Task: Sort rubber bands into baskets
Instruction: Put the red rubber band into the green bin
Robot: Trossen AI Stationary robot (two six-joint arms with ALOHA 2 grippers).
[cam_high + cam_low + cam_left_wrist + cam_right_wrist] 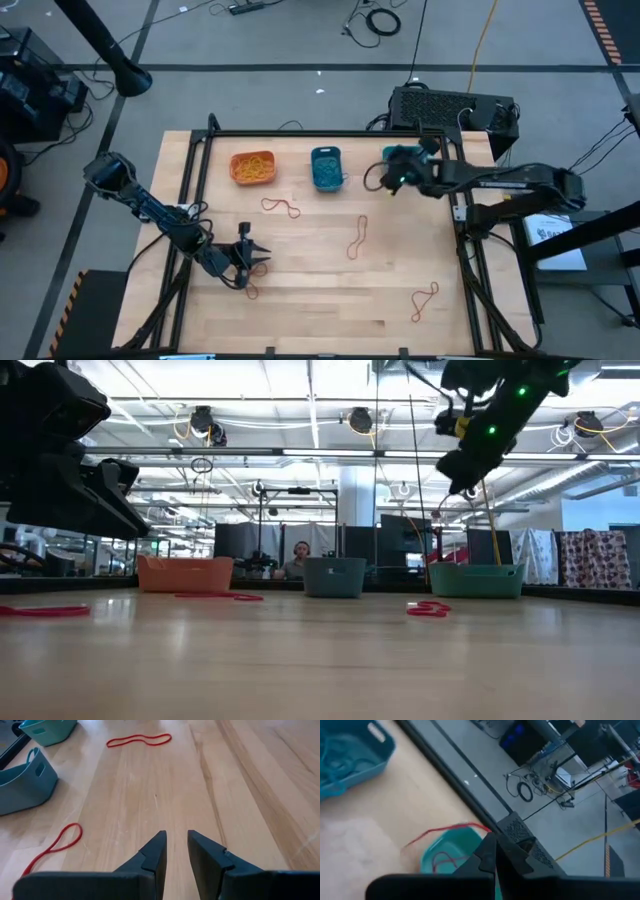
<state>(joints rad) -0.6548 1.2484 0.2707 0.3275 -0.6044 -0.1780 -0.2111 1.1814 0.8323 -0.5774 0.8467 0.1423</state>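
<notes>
Wooden table with three baskets in a row along its far edge: orange basket full of orange-yellow bands, blue basket just beside it holding blue bands, teal basket further along, mostly under the right arm. Taking the blue basket as the landmark: right gripper just to its right, raised above the teal basket, jaws shut on a red band dangling over the tub, with other red bands already lying inside. Left gripper well in front of the blue basket and off to its left, low over the boards, fingers parted by a narrow gap with nothing between them. Loose red bands on the wood: one near the front of the blue basket and slightly left; one long twisted loop in front and slightly right; one far off toward the table's near right corner; one just under the left gripper. In the low view, a person seated in the room beyond the blue basket.
</notes>
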